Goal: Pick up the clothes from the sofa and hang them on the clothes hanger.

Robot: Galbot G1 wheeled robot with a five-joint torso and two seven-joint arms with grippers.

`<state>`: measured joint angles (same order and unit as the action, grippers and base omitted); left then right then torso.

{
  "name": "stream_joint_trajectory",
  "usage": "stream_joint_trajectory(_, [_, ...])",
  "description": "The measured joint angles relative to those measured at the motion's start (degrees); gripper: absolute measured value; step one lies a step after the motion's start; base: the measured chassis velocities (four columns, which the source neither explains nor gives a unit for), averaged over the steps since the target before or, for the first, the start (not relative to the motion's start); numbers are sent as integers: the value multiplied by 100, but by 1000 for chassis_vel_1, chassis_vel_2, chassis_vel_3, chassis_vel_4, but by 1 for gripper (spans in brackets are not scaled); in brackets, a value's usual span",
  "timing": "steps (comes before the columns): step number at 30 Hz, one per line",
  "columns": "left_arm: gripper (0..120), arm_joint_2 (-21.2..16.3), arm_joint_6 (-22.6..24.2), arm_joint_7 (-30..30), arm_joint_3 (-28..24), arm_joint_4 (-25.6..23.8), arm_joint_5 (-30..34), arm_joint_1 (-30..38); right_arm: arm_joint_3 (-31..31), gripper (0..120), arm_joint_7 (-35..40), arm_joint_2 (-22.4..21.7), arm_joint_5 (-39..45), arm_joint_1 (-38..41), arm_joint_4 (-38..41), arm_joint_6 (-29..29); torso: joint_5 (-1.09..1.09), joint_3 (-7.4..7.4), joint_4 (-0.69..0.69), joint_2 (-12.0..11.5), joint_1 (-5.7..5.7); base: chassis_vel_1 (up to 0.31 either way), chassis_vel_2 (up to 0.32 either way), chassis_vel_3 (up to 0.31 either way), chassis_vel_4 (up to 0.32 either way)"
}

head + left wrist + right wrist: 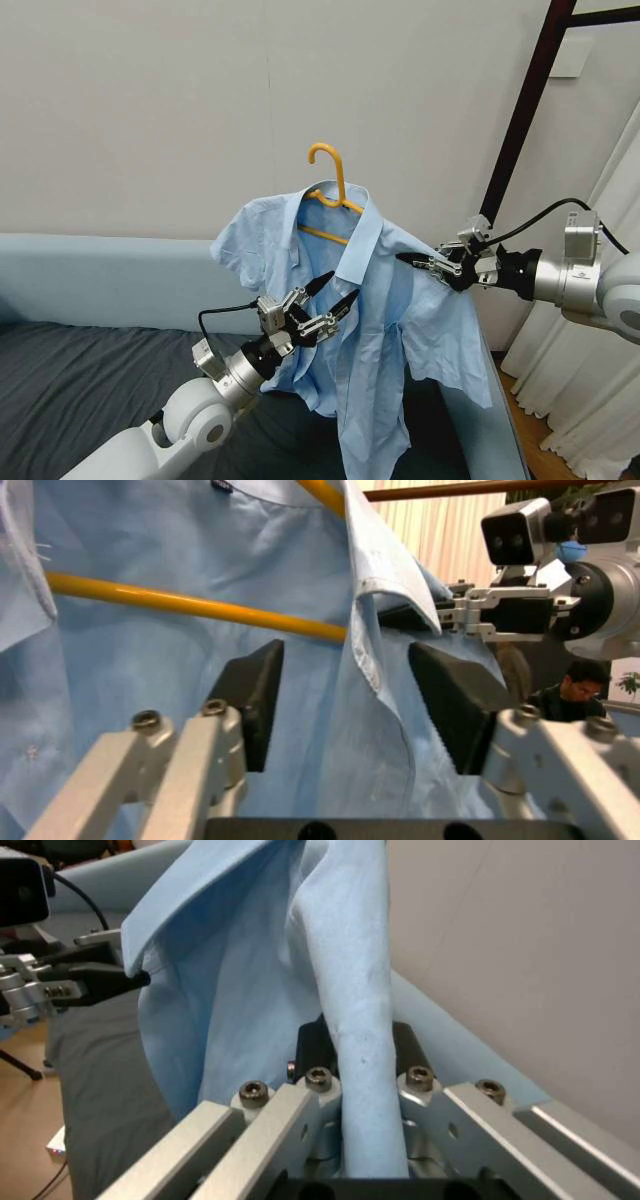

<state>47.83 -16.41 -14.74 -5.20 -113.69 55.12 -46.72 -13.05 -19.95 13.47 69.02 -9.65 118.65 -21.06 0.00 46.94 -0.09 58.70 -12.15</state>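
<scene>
While the light-blue collared shirt (370,300) already rides the yellow hooked hanger (330,190) aloft | right hand (412,262), 3 o'clock, pinches its shoulder | left hand (340,287), 7 o'clock, spread around the front edge | likely remaining: hooking onto the dark rack pole (525,110), 1 o'clock

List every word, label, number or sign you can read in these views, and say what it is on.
None readable.
The dark tag inside the collar of the blue shirt is too small to read.
The yellow hanger, left gripper and right gripper carry no legible marks.

Soft, even indoor light (faint shadows)
</scene>
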Motion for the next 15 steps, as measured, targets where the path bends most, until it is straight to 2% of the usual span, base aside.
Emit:
stream_joint_trajectory(2, [40,-21,-64,-150,21,57,12,3,0,1,-8,13,-16,2,-24,3,-1,0,0,0,0,0,0,0,0])
stream_joint_trajectory(3, [40,-21,-64,-150,21,57,12,3,0,1,-8,13,-16,2,-24,3,-1,0,0,0,0,0,0,0,0])
stream_joint_trajectory(6, [25,-43,-115,-307,49,126,89,39,-7,1,-27,47,-37,18,-60,10,-1,0,1,0,0,0,0,0,0])
stream_joint_trajectory(7, [25,-43,-115,-307,49,126,89,39,-7,1,-27,47,-37,18,-60,10,-1,0,1,0,0,0,0,0,0])
stream_joint_trajectory(11, [7,-33,-121,-377,58,170,196,135,-50,1,-51,92,-47,73,-112,26,-1,0,0,-1,0,0,0,0,0])
stream_joint_trajectory(15, [0,-32,-121,-408,83,187,306,234,-55,1,-57,117,-49,107,-146,41,-1,0,0,-1,-1,0,0,0,0])
